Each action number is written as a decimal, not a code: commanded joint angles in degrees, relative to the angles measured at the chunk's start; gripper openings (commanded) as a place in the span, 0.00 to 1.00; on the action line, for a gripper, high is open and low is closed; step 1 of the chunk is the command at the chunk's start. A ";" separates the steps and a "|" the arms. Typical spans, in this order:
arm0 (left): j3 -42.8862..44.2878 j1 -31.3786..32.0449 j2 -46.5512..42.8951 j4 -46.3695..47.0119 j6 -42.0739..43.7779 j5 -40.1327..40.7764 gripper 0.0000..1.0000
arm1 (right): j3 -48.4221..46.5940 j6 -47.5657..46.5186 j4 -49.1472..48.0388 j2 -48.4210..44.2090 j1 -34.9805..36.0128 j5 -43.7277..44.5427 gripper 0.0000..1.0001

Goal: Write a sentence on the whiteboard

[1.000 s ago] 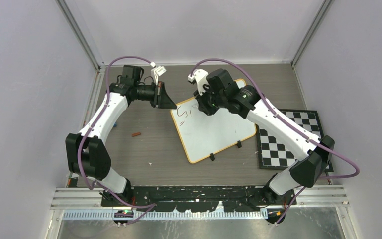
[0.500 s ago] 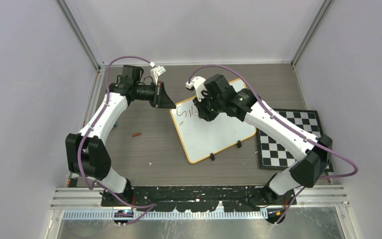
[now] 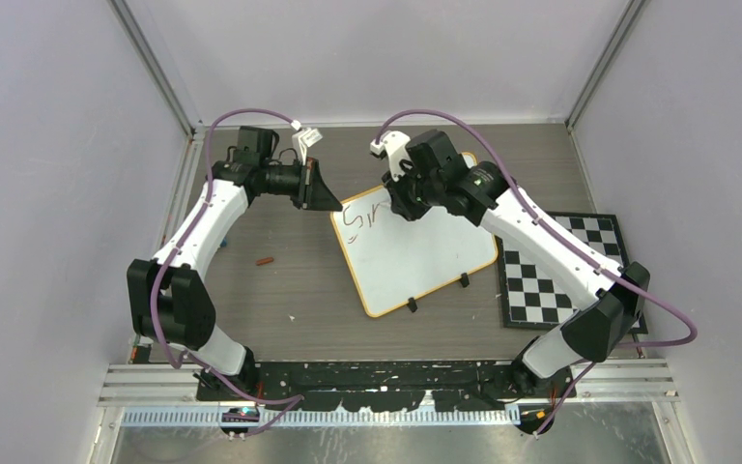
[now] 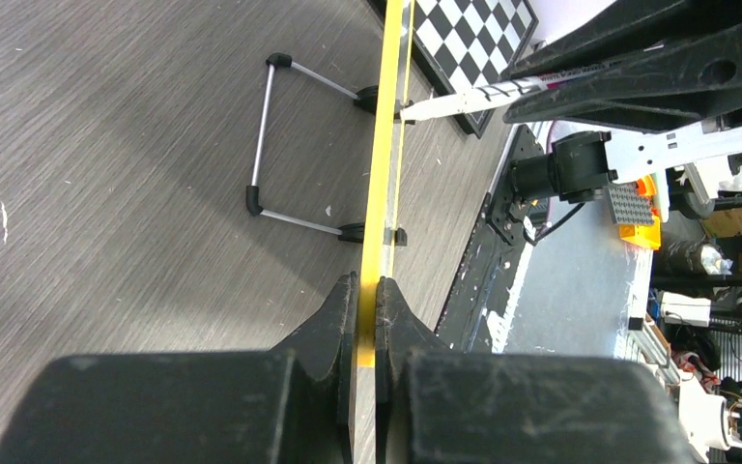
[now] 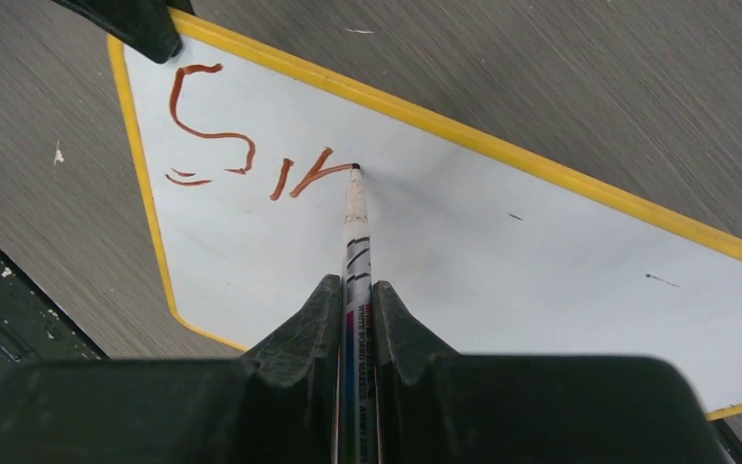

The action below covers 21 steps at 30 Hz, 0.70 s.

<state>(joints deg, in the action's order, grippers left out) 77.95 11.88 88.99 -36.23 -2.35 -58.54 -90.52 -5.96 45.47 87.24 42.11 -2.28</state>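
**The second letter takes shape**

The left hand [image 4: 367, 290] stays pressed together on the yellow rim of the whiteboard [image 3: 415, 256], pinching its corner to steady it above the tabletop [image 3: 280, 280]. Just beyond that grip, the sentence [image 5: 214, 135] has grown in the last second. After the "S" there is now a short bar and a forked stroke. The right hand [image 5: 353, 285] pinches the marker [image 5: 356, 217]. The marker's tip touches the board straight ahead of the hand, at the end of the newest stroke. By my judgement the first word is barely begun, and nearly all the writing remains.
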 commanded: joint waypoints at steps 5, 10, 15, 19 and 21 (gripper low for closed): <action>0.05 0.16 -1.71 -0.21 -0.31 -0.56 0.00 | 0.93 0.01 -1.44 -0.54 -0.64 0.20 0.00; -0.17 0.16 -1.65 -0.16 -0.20 -0.52 0.00 | 3.58 0.59 -0.83 -1.34 0.11 -1.52 0.00; -0.18 0.16 -1.63 -0.19 -0.11 -0.61 0.00 | 3.61 0.44 -0.06 -1.80 1.13 -1.59 0.00; -0.24 0.21 -1.74 -0.16 -0.11 -0.69 0.00 | 1.56 -0.35 0.47 -2.24 1.08 -1.00 0.00; -0.31 0.16 -1.83 -0.18 -0.14 -0.69 0.00 | 0.55 -0.37 0.48 -2.95 0.79 -1.41 0.00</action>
<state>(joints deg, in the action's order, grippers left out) 77.76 11.77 88.99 -36.29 -2.31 -58.24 -86.91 -5.82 46.54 86.65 43.29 -4.16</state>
